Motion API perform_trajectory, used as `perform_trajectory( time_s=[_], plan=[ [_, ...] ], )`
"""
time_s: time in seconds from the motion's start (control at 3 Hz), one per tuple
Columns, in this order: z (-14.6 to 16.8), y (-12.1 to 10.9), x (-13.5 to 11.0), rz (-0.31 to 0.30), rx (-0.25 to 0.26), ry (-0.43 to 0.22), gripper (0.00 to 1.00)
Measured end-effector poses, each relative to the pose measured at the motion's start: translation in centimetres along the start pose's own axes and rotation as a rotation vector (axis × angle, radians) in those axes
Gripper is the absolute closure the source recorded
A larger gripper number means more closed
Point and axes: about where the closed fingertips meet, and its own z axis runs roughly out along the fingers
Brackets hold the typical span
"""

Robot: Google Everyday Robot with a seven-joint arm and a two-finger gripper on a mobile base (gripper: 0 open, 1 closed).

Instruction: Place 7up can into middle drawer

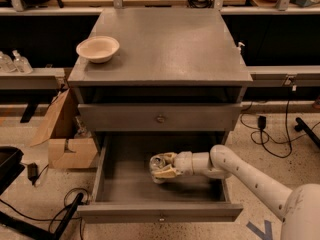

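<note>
The middle drawer point(125, 184) is pulled out wide, below the shut uppermost drawer front point(200, 118) with its round knob. My gripper point(162, 169) reaches in from the right on a white arm and sits low inside the open drawer, near its centre. It is opening at the 7up can point(158, 161), a small silver-and-white can whose top faces left and up. The can is at or just above the drawer floor; whether it touches I cannot tell. The fingers hide most of the can's side.
A cream bowl point(98, 48) stands on the cabinet top point(170, 44) at the left. A cardboard box point(70, 144) sits on the floor left of the cabinet. Cables lie on the floor at the right and lower left. Shelving runs behind.
</note>
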Motion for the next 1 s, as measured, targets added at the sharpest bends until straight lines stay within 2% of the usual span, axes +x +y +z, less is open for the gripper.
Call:
perform_trajectory(
  time_s=[0.33,0.67,1.0],
  plan=[
    [0.26,0.12,-0.03,0.0,-0.005,-0.001,0.04],
    [0.38,0.17,-0.05,0.001,-0.007,-0.002,0.0],
    [0.38,0.17,-0.05,0.001,-0.007,-0.002,0.0]
  ],
)
